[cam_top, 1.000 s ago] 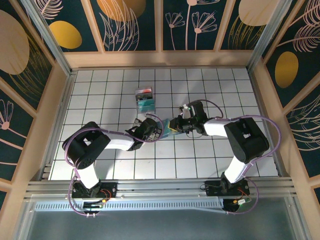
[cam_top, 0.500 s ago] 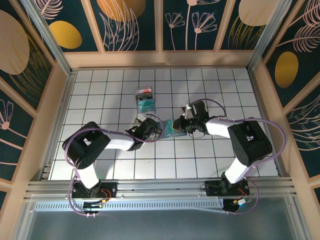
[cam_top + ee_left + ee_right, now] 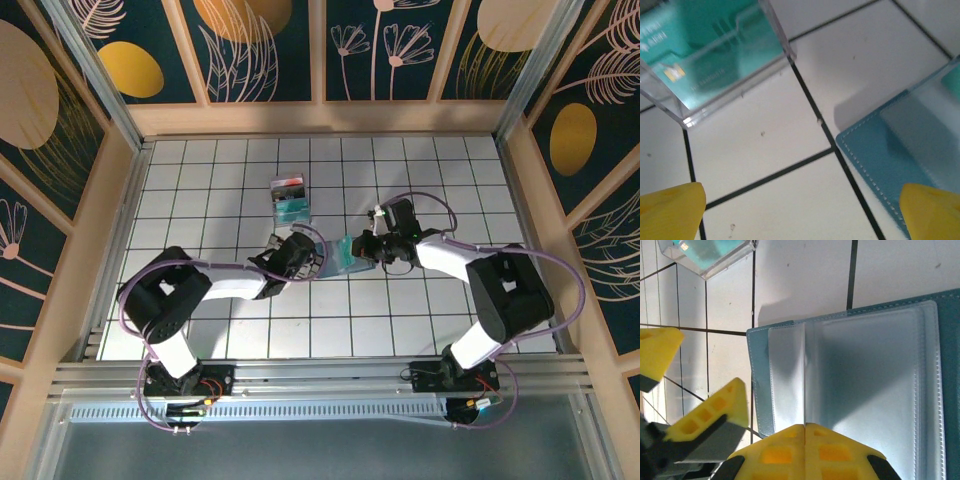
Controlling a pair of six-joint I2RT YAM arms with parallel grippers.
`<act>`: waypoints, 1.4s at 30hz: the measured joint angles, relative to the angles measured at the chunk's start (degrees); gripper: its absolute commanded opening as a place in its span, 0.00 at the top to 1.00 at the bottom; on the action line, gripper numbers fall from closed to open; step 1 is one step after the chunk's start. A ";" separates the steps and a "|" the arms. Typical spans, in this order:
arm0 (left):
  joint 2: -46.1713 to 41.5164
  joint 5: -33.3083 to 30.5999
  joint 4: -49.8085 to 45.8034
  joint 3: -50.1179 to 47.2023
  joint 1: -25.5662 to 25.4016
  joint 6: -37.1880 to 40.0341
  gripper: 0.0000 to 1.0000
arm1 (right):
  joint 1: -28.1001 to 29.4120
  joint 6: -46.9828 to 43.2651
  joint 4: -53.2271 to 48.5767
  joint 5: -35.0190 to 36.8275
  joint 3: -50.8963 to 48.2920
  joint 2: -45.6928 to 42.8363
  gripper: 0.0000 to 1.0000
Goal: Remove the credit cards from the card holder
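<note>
My right gripper (image 3: 805, 429) is pressed together on the clear sleeve of the wallet (image 3: 865, 365). The wallet lies flat straight ahead, with my spread left gripper (image 3: 802, 197) just beside its far corner.

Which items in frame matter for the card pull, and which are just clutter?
Job:
- card holder
- right end effector, shut on it
- left end effector, open beside it

Lying about:
- clear plastic box, teal card inside, on the tiles apart from the holder
</note>
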 measured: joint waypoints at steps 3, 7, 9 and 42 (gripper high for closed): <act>-2.51 0.07 -0.57 1.86 0.00 0.00 0.01 | -0.02 -1.46 -0.94 1.25 0.42 -1.16 1.00; -5.38 0.11 -1.51 3.87 0.00 0.00 0.01 | -0.02 -3.37 -1.66 2.40 0.42 -3.87 1.00; -7.06 0.13 -1.86 4.15 0.00 -0.26 0.01 | -0.02 -4.20 -1.46 2.82 0.37 -5.79 1.00; -24.20 27.93 17.00 -1.22 7.21 -26.91 0.14 | -1.49 11.96 40.11 -11.89 -8.70 -18.32 1.00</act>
